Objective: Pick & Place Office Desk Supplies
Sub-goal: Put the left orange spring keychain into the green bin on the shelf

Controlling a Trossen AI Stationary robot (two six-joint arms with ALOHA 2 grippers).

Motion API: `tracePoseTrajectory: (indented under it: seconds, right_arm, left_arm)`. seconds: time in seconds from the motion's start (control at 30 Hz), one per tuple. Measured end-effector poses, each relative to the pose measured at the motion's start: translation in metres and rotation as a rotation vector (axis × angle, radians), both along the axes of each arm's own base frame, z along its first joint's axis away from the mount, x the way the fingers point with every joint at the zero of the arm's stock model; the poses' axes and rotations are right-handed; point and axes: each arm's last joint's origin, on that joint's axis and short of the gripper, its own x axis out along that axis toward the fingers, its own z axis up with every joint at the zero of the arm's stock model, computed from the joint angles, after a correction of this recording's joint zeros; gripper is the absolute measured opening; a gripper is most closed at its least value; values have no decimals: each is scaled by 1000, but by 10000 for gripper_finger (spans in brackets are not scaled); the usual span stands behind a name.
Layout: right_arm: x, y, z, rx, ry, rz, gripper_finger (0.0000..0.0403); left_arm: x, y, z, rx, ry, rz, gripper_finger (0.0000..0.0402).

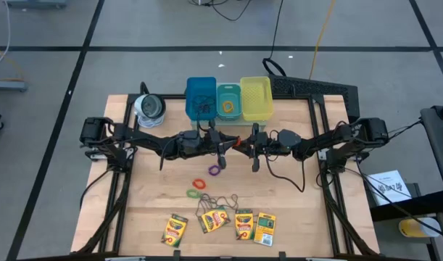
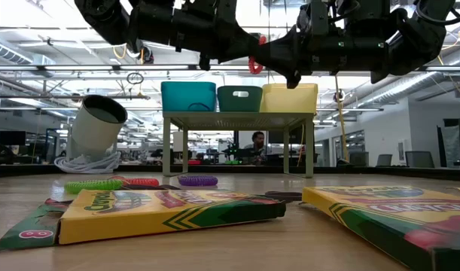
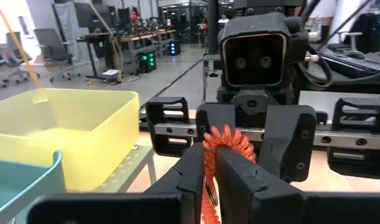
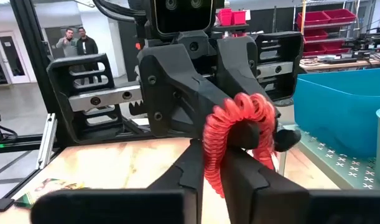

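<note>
Spanning most of the high view is the wooden worktop, with both arms reaching inward from its left and right edges to meet at frame centre. Along the top edge of the worktop sit three bins side by side: blue bin, teal bin and yellow bin, with a silvery roll further left.

Near the bottom of the high view lie four crayon boxes in a loose row, and thin wiry loops lie just above them. A green band, an orange band and a purple band rest on the wood between the boxes and the arms.

The left gripper and right gripper face each other above the worktop's middle (well clear of the surface, as the low view shows). A coiled red band sits between them. The right gripper's fingers are closed on it, the coil draped over their tips. The left gripper's fingers are nearly together with the same band pinched between them, so both grippers have hold of it.
</note>
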Motion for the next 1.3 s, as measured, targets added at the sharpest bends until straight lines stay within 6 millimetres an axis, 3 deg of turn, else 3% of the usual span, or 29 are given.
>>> tracePoseTrajectory:
  seconds: [0.2, 0.47, 0.73, 0.9, 1.07, 1.2, 1.3]
  right_arm:
    - [0, 0, -1, 0, 13, 2, 35]
    - [0, 0, -3, -27, 34, 4, 38]
    - [0, 0, -5, -29, 51, 1, 23]
    - [-1, 0, -3, -44, 55, 0, 27]
    - [-4, 0, 5, -52, 38, -2, 23]
    - [-8, -3, 10, -53, 38, -15, 26]
    - [-6, -8, 19, -53, 39, -31, 23]
  left_arm:
    - [-1, 2, -1, -48, -11, 61, 82]
    - [-1, -1, -3, -102, 13, 57, 197]
    - [-17, -2, 22, -95, 23, 52, 259]
    - [-37, -6, 42, -45, 89, 34, 268]
    - [-72, -9, 65, -41, 185, 23, 269]
    - [-99, -11, 72, -55, 235, 17, 269]
    - [-119, -12, 65, -53, 243, 11, 269]
